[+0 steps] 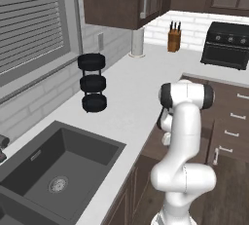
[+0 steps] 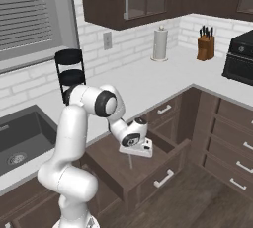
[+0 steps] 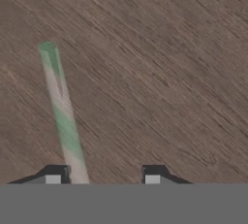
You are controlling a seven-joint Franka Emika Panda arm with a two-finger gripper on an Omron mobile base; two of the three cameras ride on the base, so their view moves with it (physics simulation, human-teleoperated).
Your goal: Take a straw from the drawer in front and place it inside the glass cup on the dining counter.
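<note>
Dark wooden drawer (image 2: 148, 165) holds the straw (image 3: 60, 109), unlabelled, beneath the gripper (image 3: 104, 177).

Counted one straw (image 3: 62, 116), one open drawer (image 2: 148, 165), one gripper (image 3: 102, 174) with two fingertips (image 3: 54, 173). Also one sink (image 1: 58, 168), one three-tier black rack (image 1: 93, 83), one knife block (image 2: 205, 44), one paper towel roll (image 2: 159, 43), one wall outlet (image 2: 107, 40), one window blind (image 1: 29, 19).
</note>
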